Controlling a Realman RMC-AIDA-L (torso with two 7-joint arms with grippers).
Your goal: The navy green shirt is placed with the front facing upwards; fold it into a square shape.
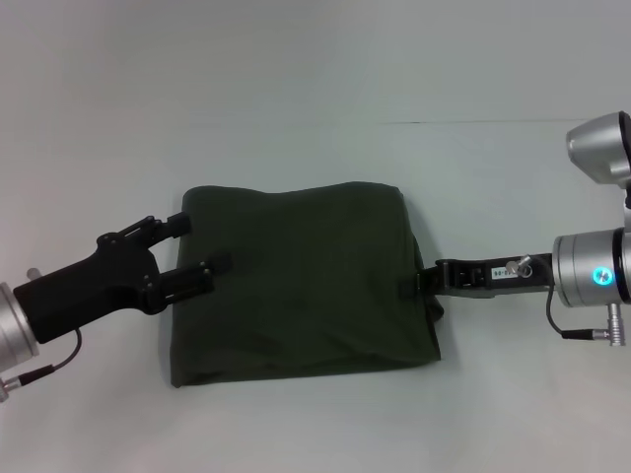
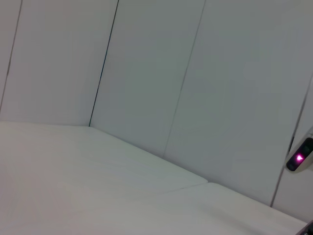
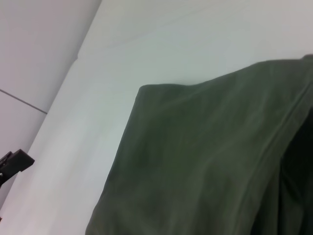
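The navy green shirt [image 1: 296, 281] lies folded into a rough square in the middle of the white table [image 1: 296, 99], plain green side up, with no lettering showing. My left gripper [image 1: 197, 246] is open at the shirt's left edge, its two black fingers reaching over the cloth. My right gripper [image 1: 422, 279] points at the middle of the shirt's right edge, its tip against the fold. In the right wrist view the shirt [image 3: 205, 161] fills about half the frame close up, one corner lying flat on the table. The left wrist view shows no shirt.
Bare white tabletop surrounds the shirt, with a seam line [image 1: 493, 121] at the far right. Grey wall panels [image 2: 146, 73] stand behind the table. The left gripper's tip [image 3: 14, 164] shows far off in the right wrist view.
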